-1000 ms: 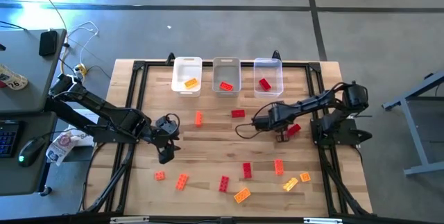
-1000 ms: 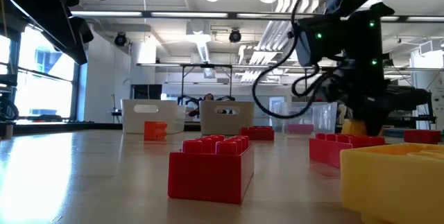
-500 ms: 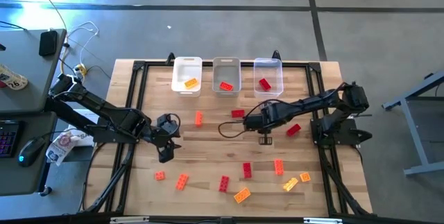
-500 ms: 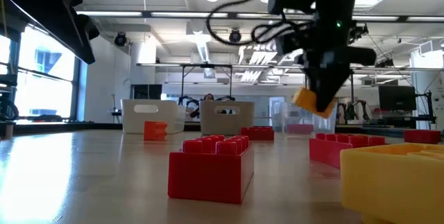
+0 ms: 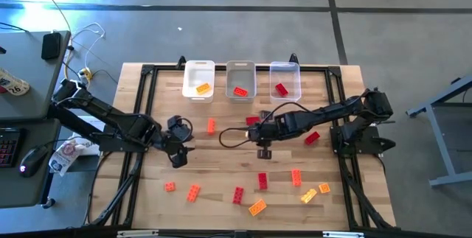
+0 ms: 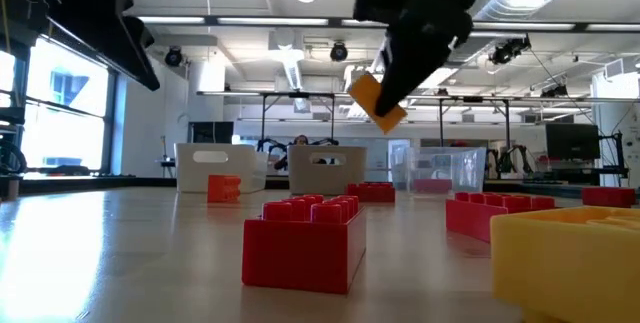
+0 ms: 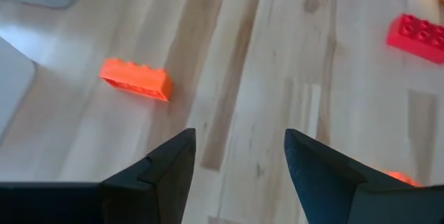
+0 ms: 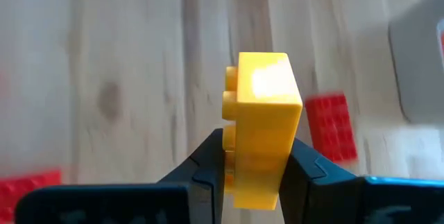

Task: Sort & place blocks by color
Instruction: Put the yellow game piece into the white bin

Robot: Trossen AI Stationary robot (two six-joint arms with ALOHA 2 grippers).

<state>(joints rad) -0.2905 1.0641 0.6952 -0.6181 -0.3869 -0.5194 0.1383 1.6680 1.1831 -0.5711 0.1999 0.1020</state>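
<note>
A yellow block [image 8: 261,127] is carried above the surface [image 5: 221,172] by the right pincer [image 5: 263,136].

High view: the right pincer is seen mid-surface, well short of the three bins [image 5: 240,80]; loose blocks [image 5: 262,181] lie nearer the front.
Low view: the block is held tilted, high off the surface; a slip could drop it among unsorted ones.
Left wrist view: the left pincer [image 7: 239,161] is spread, empty, near an orange block [image 7: 135,79].
Right wrist view: the studded yellow block is clamped upright between both fingers [image 8: 208,161].
</note>
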